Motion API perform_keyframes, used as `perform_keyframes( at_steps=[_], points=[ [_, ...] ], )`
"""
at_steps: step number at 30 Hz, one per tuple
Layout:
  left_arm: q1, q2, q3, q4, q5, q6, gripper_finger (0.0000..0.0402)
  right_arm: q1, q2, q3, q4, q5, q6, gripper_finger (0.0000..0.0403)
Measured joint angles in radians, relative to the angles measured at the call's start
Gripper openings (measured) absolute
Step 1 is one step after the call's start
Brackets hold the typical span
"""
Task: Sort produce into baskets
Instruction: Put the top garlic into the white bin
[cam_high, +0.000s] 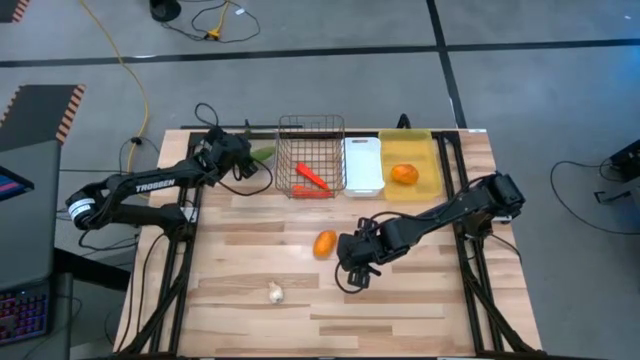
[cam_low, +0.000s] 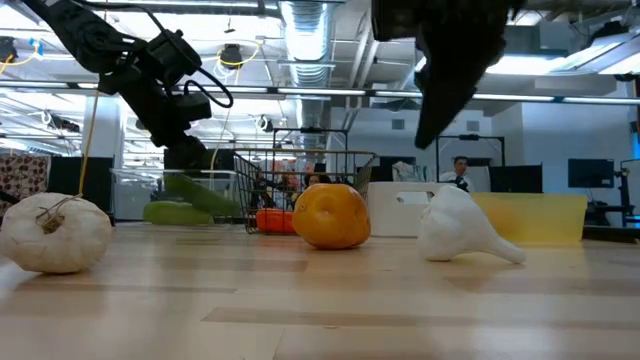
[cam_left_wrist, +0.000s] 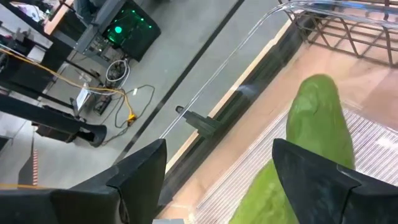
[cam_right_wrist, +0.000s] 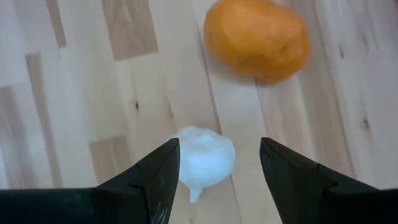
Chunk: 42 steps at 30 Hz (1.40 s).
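Note:
My left gripper (cam_high: 246, 160) is open over the clear tray (cam_high: 262, 180) at the far left. In the left wrist view a green cucumber (cam_left_wrist: 316, 118) lies in the tray just past the fingers. The low view shows two cucumbers (cam_low: 185, 205) there, one slanted. My right gripper (cam_high: 353, 268) is open above a white garlic bulb (cam_right_wrist: 205, 160), its fingers to either side of the bulb and clear above it in the low view (cam_low: 458, 228). An orange (cam_high: 325, 244) lies beside the bulb. A second garlic bulb (cam_high: 276, 292) lies near the front.
The wire-mesh basket (cam_high: 312, 155) holds two carrots (cam_high: 312, 180). The white bin (cam_high: 363, 165) stands to its right. The yellow bin (cam_high: 412, 150) holds an orange (cam_high: 404, 174). Bare tabletop lies at the front right.

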Motion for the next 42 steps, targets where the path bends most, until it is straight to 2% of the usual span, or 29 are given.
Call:
perform_keyframes(
  at_steps=[11,29,36,42],
  points=[
    [0.000,0.000,0.000,-0.002,0.033,-0.010,0.0279,0.014,0.000,-0.116,0.105,-0.004,0.000,0.0249],
    [0.000,0.000,0.000,-0.002,0.066,-0.037,0.0279,0.039,0.000,-0.132,0.126,-0.009,-0.008,0.0249],
    [0.000,0.000,0.000,-0.002,0.066,-0.037,0.0279,0.039,0.000,-0.205,0.229,-0.005,-0.008,0.0249],
    [0.000,0.000,0.000,-0.002,0.066,-0.037,0.0279,0.037,-0.002,-0.218,0.239,0.000,-0.008,0.0246]
  ],
)
